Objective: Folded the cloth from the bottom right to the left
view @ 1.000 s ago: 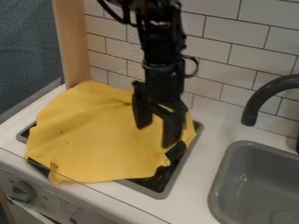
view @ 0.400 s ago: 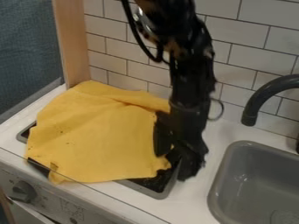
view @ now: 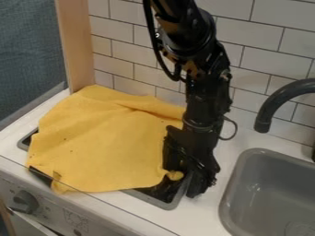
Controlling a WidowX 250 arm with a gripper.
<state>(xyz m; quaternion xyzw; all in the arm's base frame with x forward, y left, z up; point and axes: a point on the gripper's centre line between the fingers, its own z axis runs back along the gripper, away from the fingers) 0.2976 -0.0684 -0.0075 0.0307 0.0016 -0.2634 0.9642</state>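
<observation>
Camera view. A yellow cloth point(view: 102, 143) is spread over a stove top point(view: 173, 204) let into the white desk point(view: 215, 150). Most of the stove top is covered by the cloth; its grey rim and dark surface are exposed at the front right, and a small part of the rim is seen at the left. The cloth is marked by creases near its upper right edge and by a few small dark specks. At its front left corner, a small fold is seen by the desk's front edge.

The black arm point(view: 206, 97) is seen entering from the top edge, and the end effector point(view: 181, 181) is held pointing down at the cloth's right side. Its two fingers are set wide apart, and the cloth's small lower right corner is seen between them; whether this corner is touched by either finger cannot be told.

To the right, a grey sink point(view: 229, 203) is set into the desk, with a dark curved faucet point(view: 269, 103) above it. The desk is backed by a white tiled wall point(view: 258, 27). Below the cloth, a knob point(view: 25, 201) is mounted on the front panel.
</observation>
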